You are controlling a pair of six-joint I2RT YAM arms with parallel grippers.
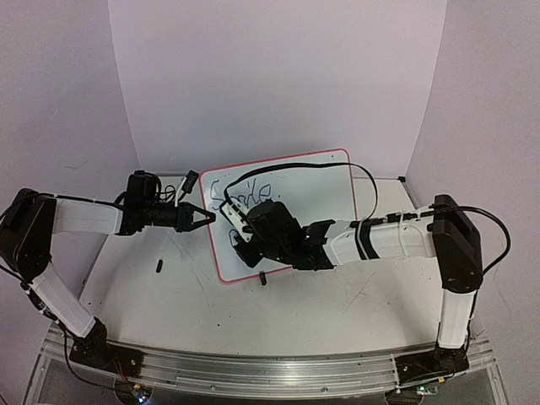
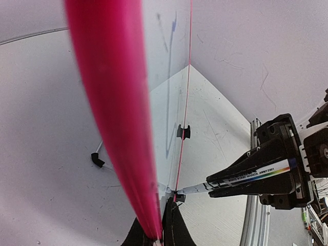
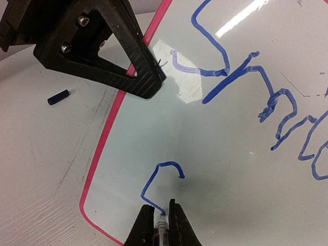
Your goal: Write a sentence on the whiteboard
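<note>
Right now your left fingers (image 3: pixel 141 82) are pinched shut on the left frame edge of the whiteboard (image 1: pixel 329 190), which sits mid-bench btwn both arms. Your right fingers (image 3: pixel 145 228) are closed round a marker (image 3: pixel 162 224), tip touching the board's lower-left, below the blue writing (image 3: pixel 230 77). A dark cap (image 3: pixel 58 97) lies on the bench (image 1: pixel 169 295), left of the board.

The whiteboard (image 1: pixel 325 198) is seen as glossy white w/ a thin red-pink frame; its clip feet (image 2: pixel 183 131) are black. Blue handwriting (image 3: pixel 230 77) is laid across it in loose strokes. The marker (image 2: pixel 246 178) is shown w/ a white barrel, black print & a rainbow stripe. The left gripper (image 1: pixel 207 217) & right gripper (image 3: pixel 158 225) are both finished in matte black, w/ fine ribbing on the fingers. A dark blue cap (image 3: pixel 58 97) is noted on the white, grey-scuffed table (image 1: pixel 169 295).
</note>
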